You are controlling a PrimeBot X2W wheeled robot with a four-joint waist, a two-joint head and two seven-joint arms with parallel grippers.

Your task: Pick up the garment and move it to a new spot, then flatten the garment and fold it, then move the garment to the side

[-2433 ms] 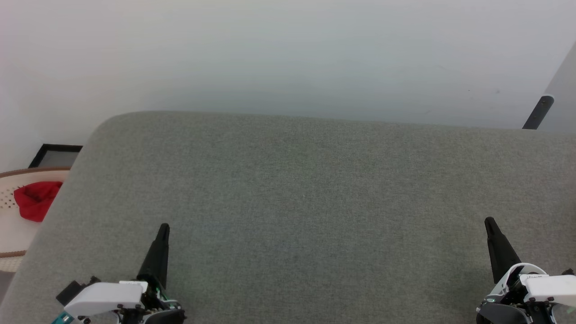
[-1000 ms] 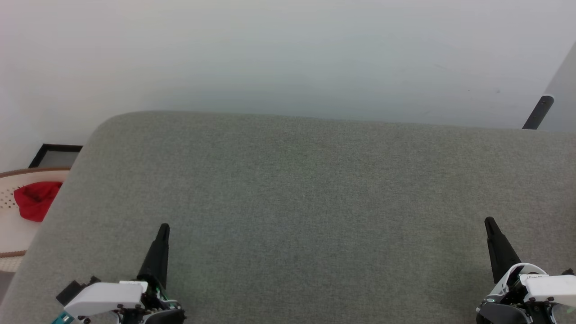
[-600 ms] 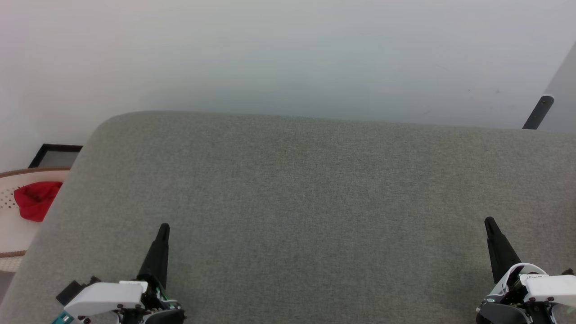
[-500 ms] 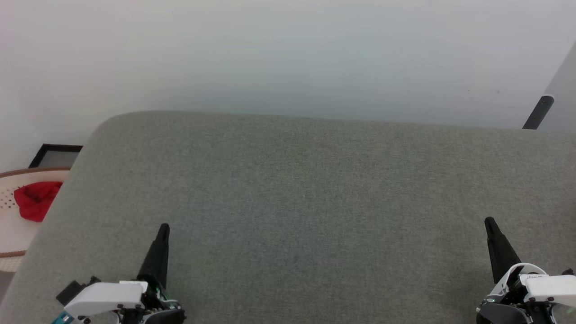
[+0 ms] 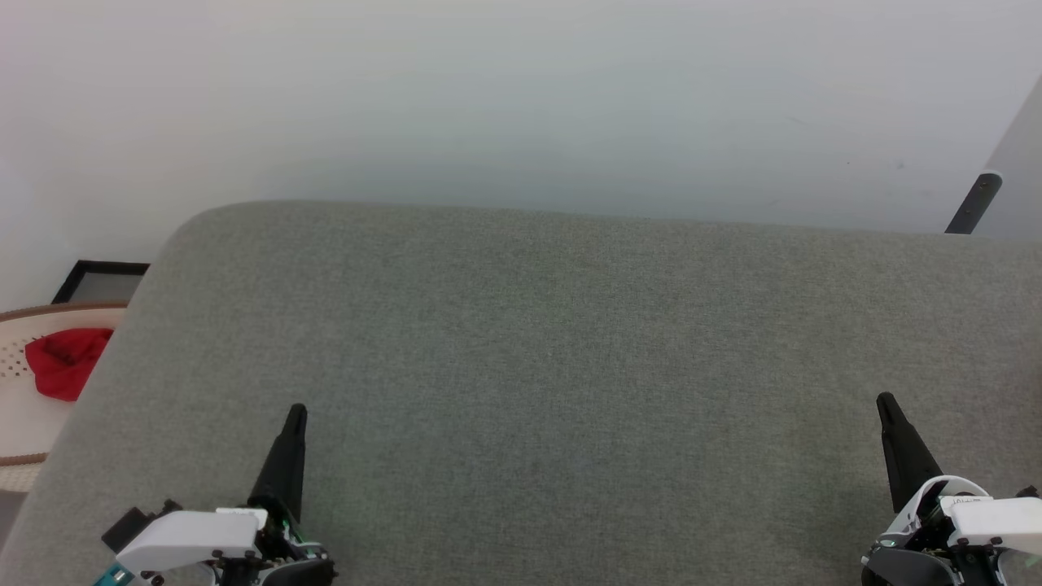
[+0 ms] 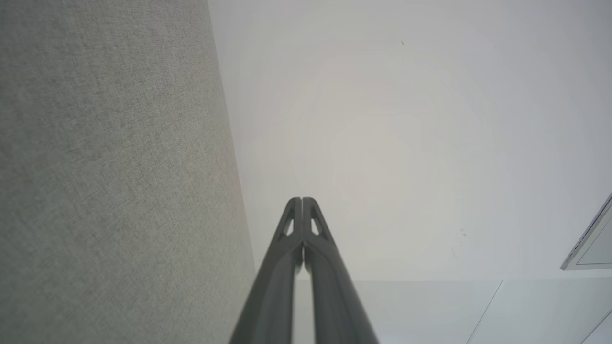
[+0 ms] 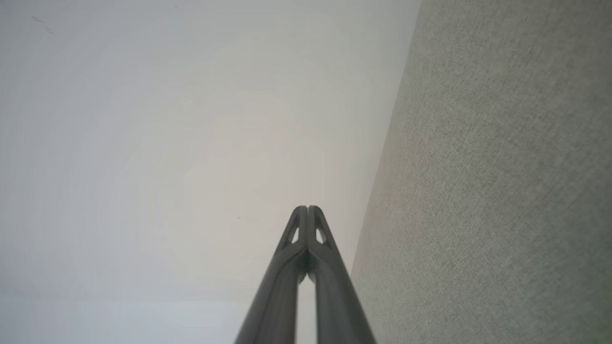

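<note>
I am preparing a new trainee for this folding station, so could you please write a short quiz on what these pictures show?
1. True or false: the left gripper and the right gripper are both shut.
2. Fill in: both grippers point across a ____ fabric surface.
3. The red cloth lies: A) on that surface; B) in the pale basket to the robot's left; C) between a gripper's fingers.
Key: 1 true; 2 grey; 3 B.
</note>
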